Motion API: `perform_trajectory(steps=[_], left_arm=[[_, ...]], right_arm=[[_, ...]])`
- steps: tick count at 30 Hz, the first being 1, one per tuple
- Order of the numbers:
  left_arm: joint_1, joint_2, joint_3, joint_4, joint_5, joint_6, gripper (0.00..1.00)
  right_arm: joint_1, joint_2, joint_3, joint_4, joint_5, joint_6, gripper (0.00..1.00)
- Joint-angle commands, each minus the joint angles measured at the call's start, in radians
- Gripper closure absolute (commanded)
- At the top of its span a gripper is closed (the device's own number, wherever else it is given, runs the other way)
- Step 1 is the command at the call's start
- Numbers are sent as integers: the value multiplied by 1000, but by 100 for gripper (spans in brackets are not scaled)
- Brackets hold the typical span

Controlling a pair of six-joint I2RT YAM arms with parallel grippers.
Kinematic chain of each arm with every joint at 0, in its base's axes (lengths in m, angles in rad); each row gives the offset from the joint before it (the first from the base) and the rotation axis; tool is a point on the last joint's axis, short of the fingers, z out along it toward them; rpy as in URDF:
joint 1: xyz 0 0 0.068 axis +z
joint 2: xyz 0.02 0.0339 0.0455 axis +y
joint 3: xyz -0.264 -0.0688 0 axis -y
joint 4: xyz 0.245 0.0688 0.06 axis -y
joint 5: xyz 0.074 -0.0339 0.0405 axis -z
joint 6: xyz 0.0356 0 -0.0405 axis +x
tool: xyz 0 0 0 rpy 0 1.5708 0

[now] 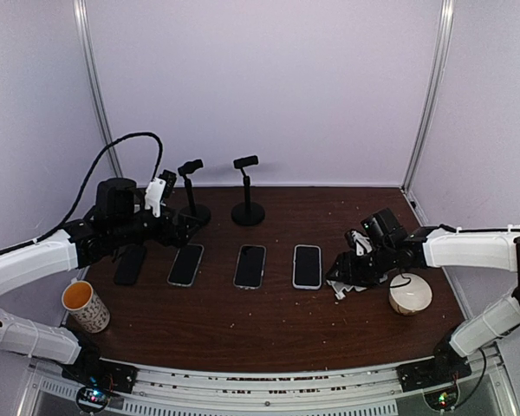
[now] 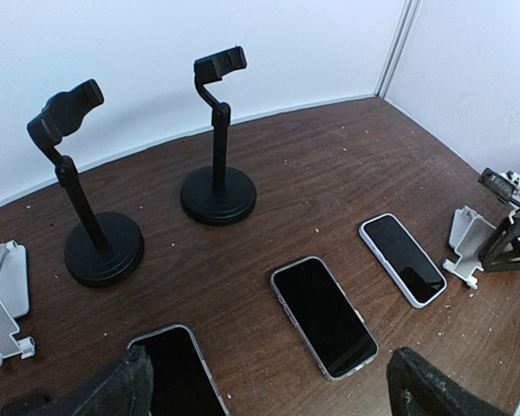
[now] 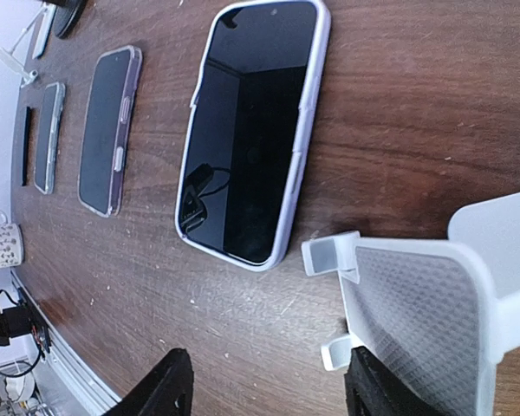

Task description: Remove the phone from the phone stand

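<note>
Closest of all, at the bottom of the top view, sit the left arm base (image 1: 100,374) and the right arm base (image 1: 429,374), right by the front edge of the table (image 1: 243,334). Past them four phones lie flat in a row: the phone (image 1: 307,266) on the right, then the middle phone (image 1: 250,265), the left phone (image 1: 185,264) and the dark phone (image 1: 130,264). None sits on a stand, so I think the job is done or very nearly done. At the back by the wall, the first black stand (image 1: 193,211) and the second black stand (image 1: 247,211) hold nothing. A mug (image 1: 85,305) is near the front left edge and a white bowl (image 1: 410,295) is close to the right edge. The bare wood in front of the phones gives room to move. From the left wrist, the left gripper (image 2: 277,390) has its fingers spread wide and holds nothing. It hangs over the left phone, with the other white stand (image 2: 4,295) off to one side. From the right wrist, the right gripper (image 3: 269,390) has its fingers apart with wood and the edge of the white stand between them. The white stand (image 3: 433,312) is just beside one finger and has no phone on it. The phone lies flat near that stand. I think only pulling the arm back is left.
</note>
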Motion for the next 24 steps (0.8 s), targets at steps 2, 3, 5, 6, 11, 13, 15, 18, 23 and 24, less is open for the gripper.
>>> perform_trajectory(steps=[2,3,5,6,11,13,15,18,23,24], left_arm=[[-4,-17,-3,54,3,-10,2],[-4,-19,-6,57,1,-10,2],[-4,-22,-12,62,2,-10,2],[-4,-21,-13,64,1,-11,2],[-5,-25,-17,66,3,-13,2],[-4,-29,-18,68,1,-11,2],[-5,-32,-22,74,4,-11,2],[-5,-27,-23,83,8,-11,2],[-4,-17,-24,103,14,-13,2],[-5,-16,-24,105,14,-13,2]], right_arm=[[-72,-52,-25,-79,57,-45,38],[-83,-57,-12,-100,73,-60,37],[-110,-57,8,-132,98,-93,37],[-122,-54,24,-142,104,-107,37],[-135,-66,80,-183,158,-123,35],[-133,-101,79,-182,174,-86,33],[-121,-147,77,-180,204,-38,29],[-67,-212,98,-204,315,41,3],[20,-220,219,-362,552,164,0],[33,-209,243,-395,594,198,0]])
